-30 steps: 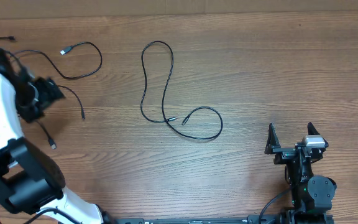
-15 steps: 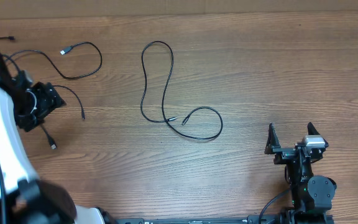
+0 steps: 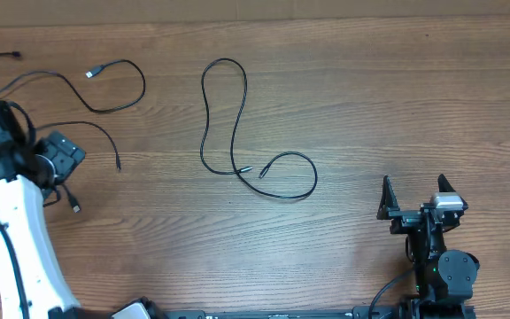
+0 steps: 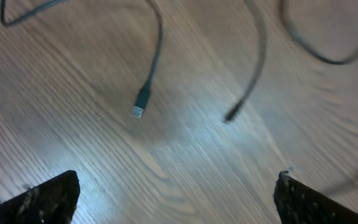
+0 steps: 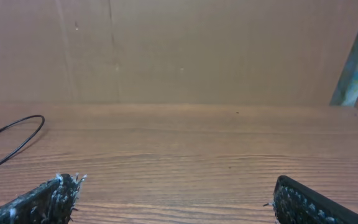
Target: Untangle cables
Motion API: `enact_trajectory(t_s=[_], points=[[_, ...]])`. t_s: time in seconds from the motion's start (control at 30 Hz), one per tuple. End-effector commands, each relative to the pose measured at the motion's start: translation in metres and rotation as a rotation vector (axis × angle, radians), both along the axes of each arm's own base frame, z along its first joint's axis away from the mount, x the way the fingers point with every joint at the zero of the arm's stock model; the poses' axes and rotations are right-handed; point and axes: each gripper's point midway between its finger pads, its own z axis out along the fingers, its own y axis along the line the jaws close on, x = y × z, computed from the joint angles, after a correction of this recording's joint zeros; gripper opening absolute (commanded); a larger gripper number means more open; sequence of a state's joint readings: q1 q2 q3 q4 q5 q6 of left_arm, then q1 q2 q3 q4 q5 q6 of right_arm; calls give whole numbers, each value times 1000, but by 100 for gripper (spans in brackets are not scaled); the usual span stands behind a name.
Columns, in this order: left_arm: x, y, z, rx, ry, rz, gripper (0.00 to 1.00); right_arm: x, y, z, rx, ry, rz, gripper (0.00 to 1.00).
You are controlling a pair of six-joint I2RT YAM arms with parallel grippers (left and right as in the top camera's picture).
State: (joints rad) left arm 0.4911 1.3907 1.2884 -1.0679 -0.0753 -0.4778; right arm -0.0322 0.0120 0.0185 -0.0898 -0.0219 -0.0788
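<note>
Spread wide on the left gripper [image 4: 178, 183], fingers [image 4: 51, 199] gripping nothing — hovering over two loose plug ends [image 4: 140, 106] on the wooden table [image 4: 185, 155], picture blurred. Same on the right gripper [image 5: 176, 186]: parted, empty, parked high at the near right edge, well apart from any cord. Out from there, the cables [image 3: 142, 87] fanned in separate strands at far left, and one long cable [image 3: 224, 60] alone mid-table. Mostly done by the look of it — only that long one crossing itself near its tips, plus whatever hides under the left arm [image 3: 7, 221], left to check.
</note>
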Motion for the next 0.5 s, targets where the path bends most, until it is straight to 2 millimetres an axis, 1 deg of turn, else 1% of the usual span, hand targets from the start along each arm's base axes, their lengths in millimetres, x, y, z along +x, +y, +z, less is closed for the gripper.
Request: enact_trajectory(t_s=[0.0, 0.13, 0.27, 0.47], points=[[-8, 11, -37, 15, 58, 81, 100, 0, 0, -2, 3, -5, 1, 100], [-8, 15, -66, -2, 96, 92, 100, 0, 0, -2, 3, -5, 1, 100], [-7, 24, -83, -13, 130, 102, 100, 0, 0, -2, 3, -5, 1, 100], [-12, 41, -111, -30, 196, 145, 100, 0, 0, -2, 3, -5, 1, 100]])
